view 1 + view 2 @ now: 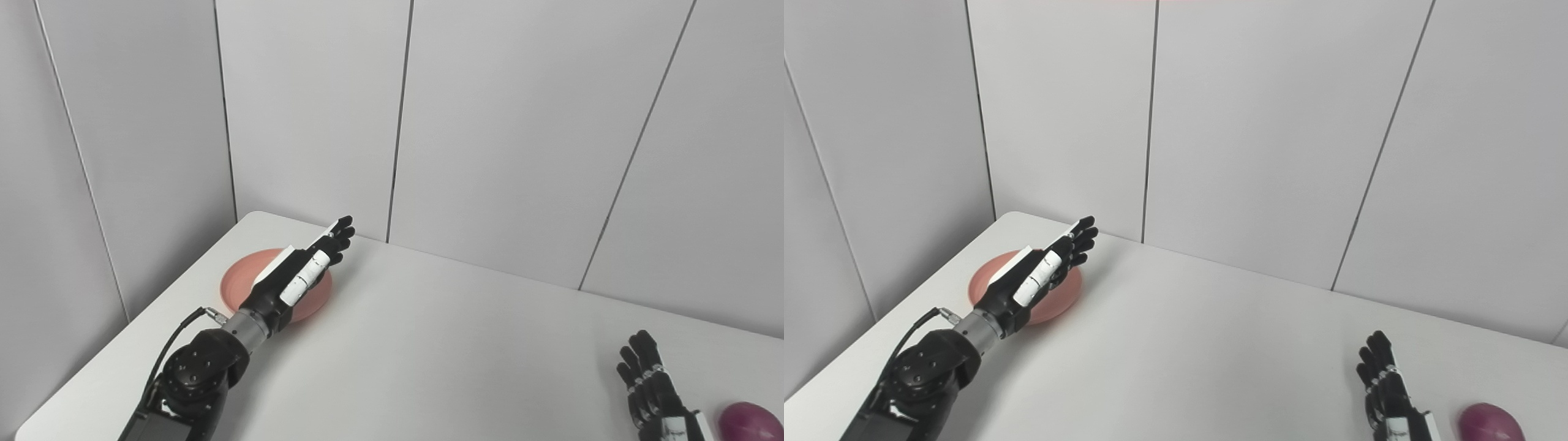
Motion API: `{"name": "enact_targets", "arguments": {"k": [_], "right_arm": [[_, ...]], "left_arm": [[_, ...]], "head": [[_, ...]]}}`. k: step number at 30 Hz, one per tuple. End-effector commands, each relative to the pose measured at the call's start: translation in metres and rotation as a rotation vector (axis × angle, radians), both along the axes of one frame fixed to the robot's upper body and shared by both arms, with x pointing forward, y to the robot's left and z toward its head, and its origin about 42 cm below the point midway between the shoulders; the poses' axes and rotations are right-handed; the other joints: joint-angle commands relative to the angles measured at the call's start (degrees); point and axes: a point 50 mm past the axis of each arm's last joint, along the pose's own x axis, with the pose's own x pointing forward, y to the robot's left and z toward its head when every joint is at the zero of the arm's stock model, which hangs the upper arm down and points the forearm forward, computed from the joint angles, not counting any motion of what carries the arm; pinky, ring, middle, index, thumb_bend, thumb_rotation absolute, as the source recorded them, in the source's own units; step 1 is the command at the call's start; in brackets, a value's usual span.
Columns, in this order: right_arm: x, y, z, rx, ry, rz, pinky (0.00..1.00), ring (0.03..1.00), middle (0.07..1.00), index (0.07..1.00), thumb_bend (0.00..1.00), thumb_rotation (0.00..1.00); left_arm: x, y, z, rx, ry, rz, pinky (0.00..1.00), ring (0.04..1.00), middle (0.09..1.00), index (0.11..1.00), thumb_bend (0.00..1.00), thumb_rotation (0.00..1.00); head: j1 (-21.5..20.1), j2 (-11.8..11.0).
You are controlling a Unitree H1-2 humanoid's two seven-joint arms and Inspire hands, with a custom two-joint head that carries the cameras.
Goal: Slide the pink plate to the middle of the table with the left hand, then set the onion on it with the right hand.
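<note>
Pink plate (pixel 242 283) sits under the flat, empty left hand (pixel 304 267), not slid yet. Purple onion (pixel 1489 422) waits just beside the right hand (pixel 1387 392), fingers straight, holding nothing.

Plate (pixel 236 283) salmon pink, at the table's (pixel 429 343) far left corner; table white; onion (pixel 1490 422) purple, perhaps glossy; both hands (pixel 297 275) (pixel 1387 398) black with white panels.

Two head cameras side by side, looking down over table (pixel 429 343) toward wall; views overlap almost fully.
</note>
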Motion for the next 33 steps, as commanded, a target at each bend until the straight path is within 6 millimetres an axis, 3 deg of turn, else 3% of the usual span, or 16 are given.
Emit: {"name": "enact_targets", "arguments": {"k": [1, 10, 21, 25, 33], "right_arm": [[-0.029, -0.017, -0.044, -0.027, 0.130, -0.032, 1.00, 1.000, 1.000, 0.997, 0.74, 0.95], [-0.029, -0.022, -0.044, -0.030, 0.131, -0.031, 1.00, 1.000, 1.000, 1.000, 0.72, 0.97], [-0.030, -0.023, -0.042, -0.024, 0.134, -0.012, 1.00, 1.000, 1.000, 1.000, 0.69, 0.99], [-0.031, -0.024, -0.042, -0.027, 0.138, -0.013, 1.00, 1.000, 1.000, 1.000, 0.70, 0.99], [-0.031, -0.025, -0.043, -0.029, 0.141, -0.014, 1.00, 1.000, 1.000, 1.000, 0.70, 0.99]], "left_arm": [[0.014, 0.011, 0.028, 0.034, -0.081, -0.016, 1.00, 1.000, 1.000, 1.000, 0.81, 1.00], [0.037, 0.047, 0.023, 0.047, -0.072, 0.011, 1.00, 1.000, 1.000, 1.000, 0.86, 1.00], [0.068, 0.087, 0.024, 0.046, -0.040, 0.124, 1.00, 1.000, 0.987, 0.971, 0.85, 1.00], [0.078, 0.101, 0.025, 0.001, -0.080, 0.174, 0.97, 0.955, 0.947, 0.933, 0.86, 1.00], [0.094, 0.112, 0.035, -0.048, -0.149, 0.291, 0.86, 0.846, 0.834, 0.824, 0.80, 1.00]], "head": [[0.0, 0.1], [1.5, 0.2], [1.8, 0.3], [1.8, 0.4], [2.0, 0.4]]}}
